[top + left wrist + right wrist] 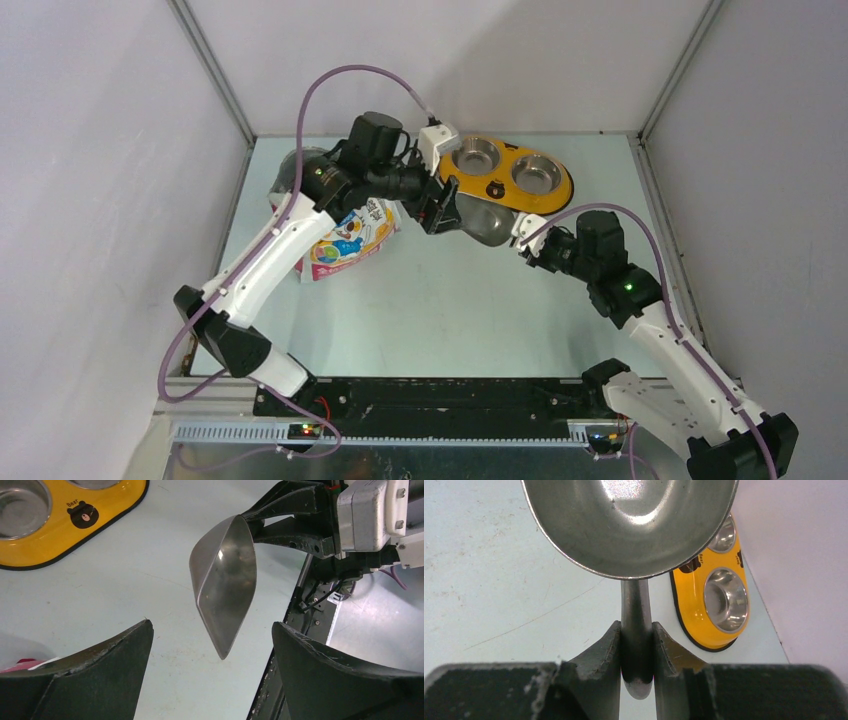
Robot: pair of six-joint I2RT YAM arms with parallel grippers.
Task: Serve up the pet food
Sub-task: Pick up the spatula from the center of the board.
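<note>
Now, pet food handling: judged light, dry and loose, hard bits that roll and scatter. It is too small to pinch piece by piece, so it needs carrying in the scoop (629, 525) or pouring from the bag (350, 240).
Where to take hold: my judgement is the bag by its upper edge near the opening. The glossy film looks slick and crumply, so it calls for a firm pinch. The scoop is best held by its handle.
Pet food look: no kibble shows in any view. The scoop's bowl is bare shiny metal, and both steel bowls of the feeder (689, 615) are bare too.
Pet food place: presumably inside the bag, which lies on the desk (450, 310) on the left arm's side of the feeder, partly under that arm.
Bag look: glossy white with orange and pink and a cartoon print.
Right gripper (636, 630): clamped on the scoop's handle, with the bowl held off the desk at the feeder's near edge.
Left gripper (211, 624): jaws wide apart with nothing in them, on the bag side of the feeder, facing the scoop's bowl.
Stage: judged early, with nothing served yet.
</note>
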